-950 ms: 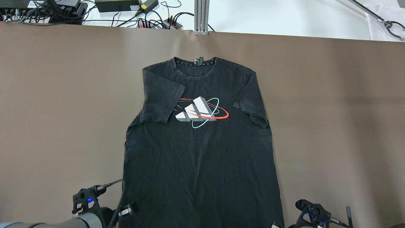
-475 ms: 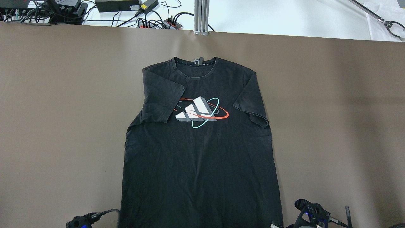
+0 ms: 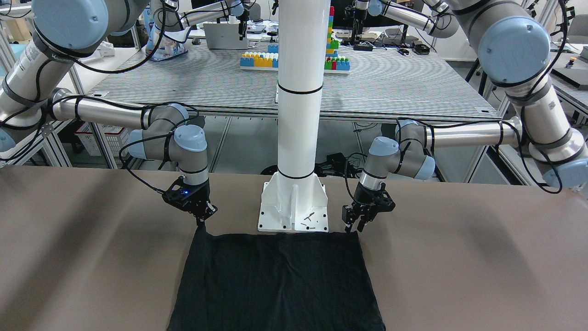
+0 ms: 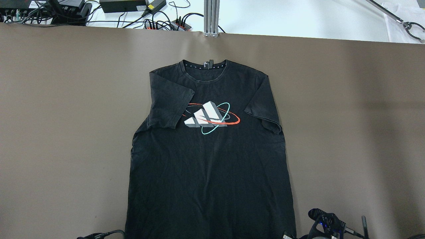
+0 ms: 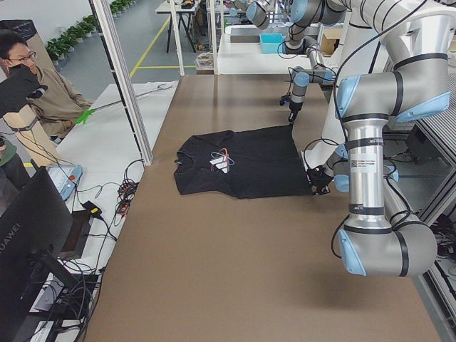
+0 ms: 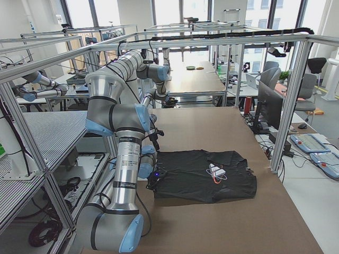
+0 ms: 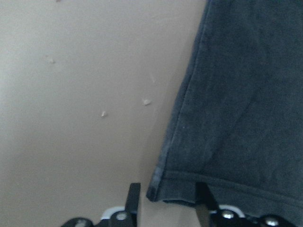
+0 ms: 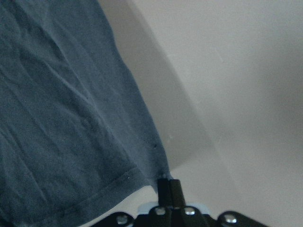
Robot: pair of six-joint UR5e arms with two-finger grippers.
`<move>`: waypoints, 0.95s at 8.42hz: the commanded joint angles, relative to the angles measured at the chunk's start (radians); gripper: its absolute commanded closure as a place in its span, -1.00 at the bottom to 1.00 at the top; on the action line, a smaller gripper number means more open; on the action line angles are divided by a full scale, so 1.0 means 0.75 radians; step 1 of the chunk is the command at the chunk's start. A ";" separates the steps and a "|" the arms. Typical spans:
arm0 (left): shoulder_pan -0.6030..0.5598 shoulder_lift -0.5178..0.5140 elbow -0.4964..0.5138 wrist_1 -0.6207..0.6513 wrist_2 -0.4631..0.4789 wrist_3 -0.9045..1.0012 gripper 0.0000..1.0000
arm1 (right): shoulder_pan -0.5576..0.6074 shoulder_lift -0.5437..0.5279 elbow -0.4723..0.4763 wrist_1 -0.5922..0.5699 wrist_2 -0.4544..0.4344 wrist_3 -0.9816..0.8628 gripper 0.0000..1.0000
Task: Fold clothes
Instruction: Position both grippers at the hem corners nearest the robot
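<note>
black t-shirt (image 4: 209, 166) lying flat on the desk (image 4: 66, 132); right end effector (image 3: 202, 219) pinching one hem corner, left end effector (image 3: 354, 226) straddling the other, fingers spread.

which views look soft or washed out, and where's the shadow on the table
Left wrist view: soft and washed out, the black shirt reads blue-grey and the table pale. Right wrist view: same cast, with a grey shadow band on the table beside the shirt's edge. Overhead view: sharp, a faint darker band across the table's right side.
</note>
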 commanded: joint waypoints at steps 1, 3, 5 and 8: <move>0.004 0.004 0.002 0.000 0.005 -0.002 0.22 | 0.000 0.000 -0.002 0.000 0.000 0.000 1.00; 0.004 0.008 0.002 0.000 0.003 -0.004 0.90 | 0.000 0.000 -0.002 0.000 0.000 0.000 1.00; 0.000 0.012 -0.008 0.000 0.003 -0.004 1.00 | 0.000 0.000 -0.002 0.000 0.000 0.000 1.00; -0.029 0.163 -0.173 -0.002 -0.092 0.018 1.00 | 0.000 0.018 0.043 0.000 0.006 0.002 1.00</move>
